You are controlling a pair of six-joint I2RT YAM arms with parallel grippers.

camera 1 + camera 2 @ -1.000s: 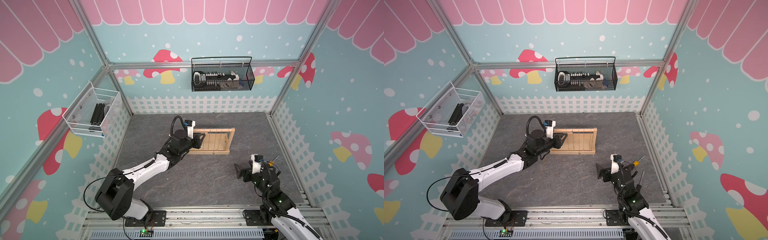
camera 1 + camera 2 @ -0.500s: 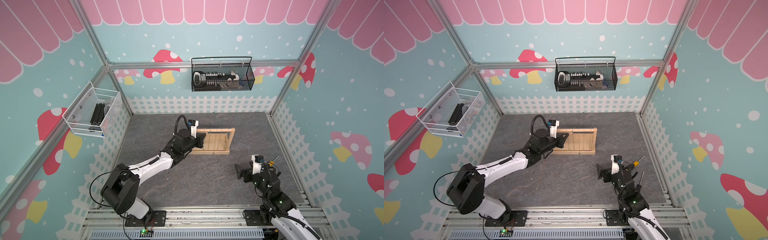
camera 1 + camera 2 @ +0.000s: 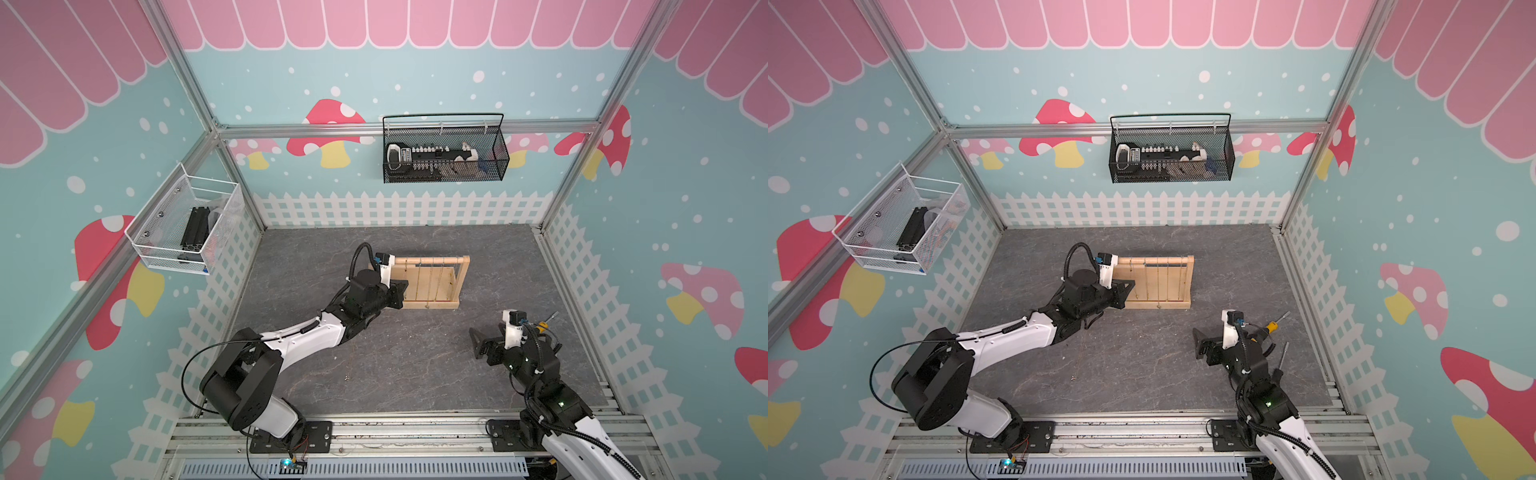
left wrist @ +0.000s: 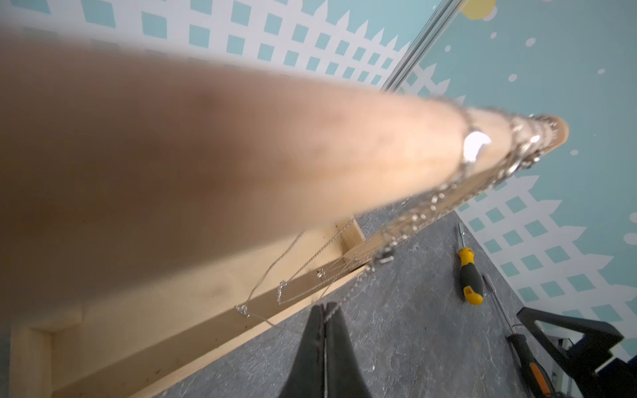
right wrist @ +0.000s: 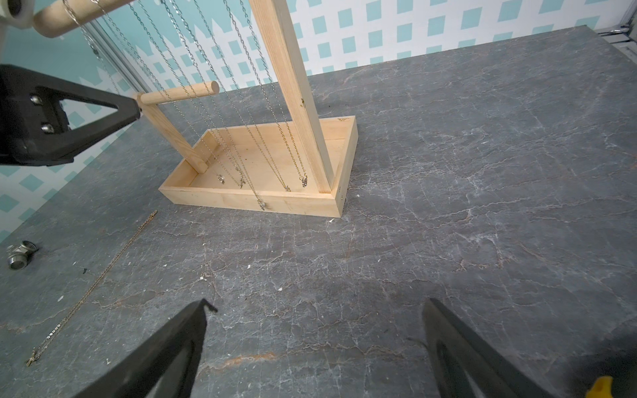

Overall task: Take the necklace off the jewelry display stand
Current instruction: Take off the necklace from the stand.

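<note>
The necklace [image 4: 348, 293] hangs from the dowel rail of the jewelry display stand [image 3: 436, 305], and your left gripper [image 4: 324, 307] has just closed on it. A second ago its jaws stood partly apart at that end of the stand. Now they are pressed together with the beaded chain pinched at their tips, well above the tabletop. The grasp looks made, but the chain is still looped over the rail among several others, so the removal itself is not yet done. I judge you must next carry the loop off the rail without dragging its neighbours along.

Your right gripper [image 5: 319, 305] has not moved. Its jaws are spread wide and empty, well apart from the stand.

The grey stone-look tabletop [image 3: 415, 365] also carries a loose gold chain [image 5: 96, 286], a small metal fitting [image 5: 19, 255] and a yellow-handled screwdriver [image 4: 468, 275]. On the teal mushroom-print walls hang a black wire basket [image 3: 444, 153] and a white mesh basket [image 3: 187, 224].
</note>
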